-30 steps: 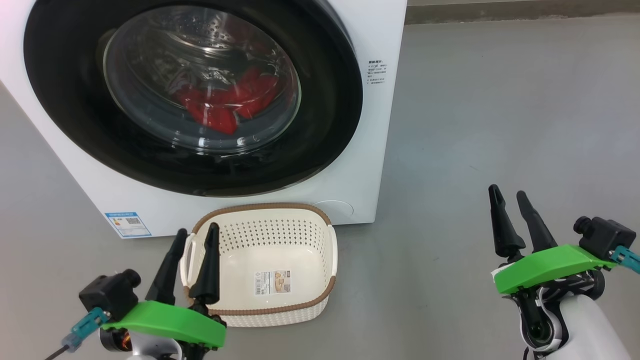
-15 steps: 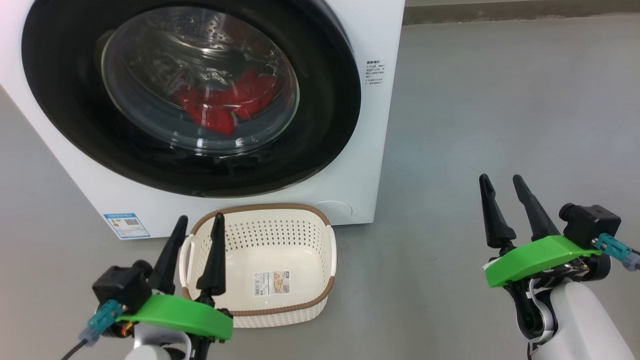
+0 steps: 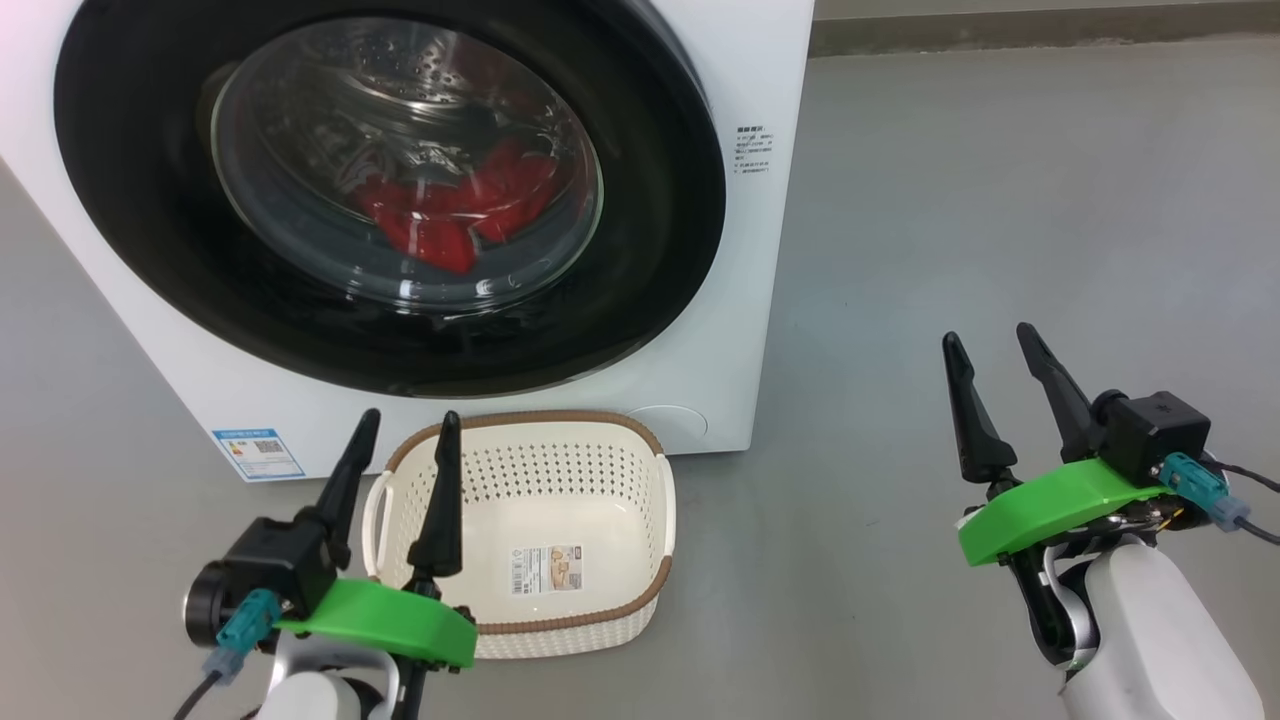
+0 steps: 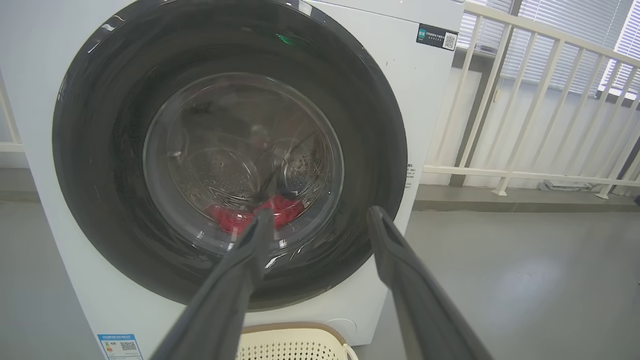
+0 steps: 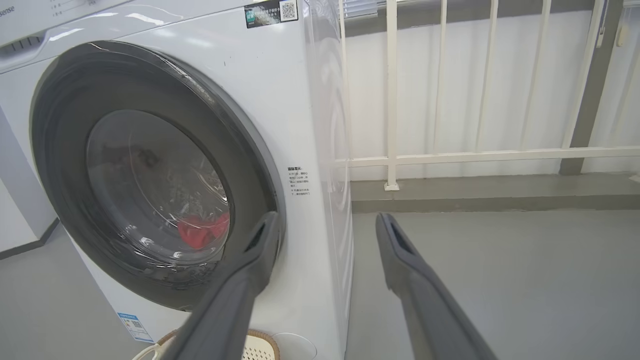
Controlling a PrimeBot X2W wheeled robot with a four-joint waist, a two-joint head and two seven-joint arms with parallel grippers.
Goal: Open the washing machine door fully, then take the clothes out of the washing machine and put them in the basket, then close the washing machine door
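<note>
The washing machine door (image 3: 660, 230) is shut, with clothes (image 3: 440, 215) inside. The basket (image 3: 620, 600) sits on the floor (image 3: 1000, 200). Left gripper (image 3: 411, 414) and right gripper (image 3: 987, 333): fingers apart, holding nothing.

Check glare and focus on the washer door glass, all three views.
Head view: sharp, thin white glints low on the round black-rimmed glass door, bright red clothes clear. Left wrist view: left pincer soft, white railing splayed. Right wrist view: glass hazy, bright sheen on the white boxy washing machine.
</note>
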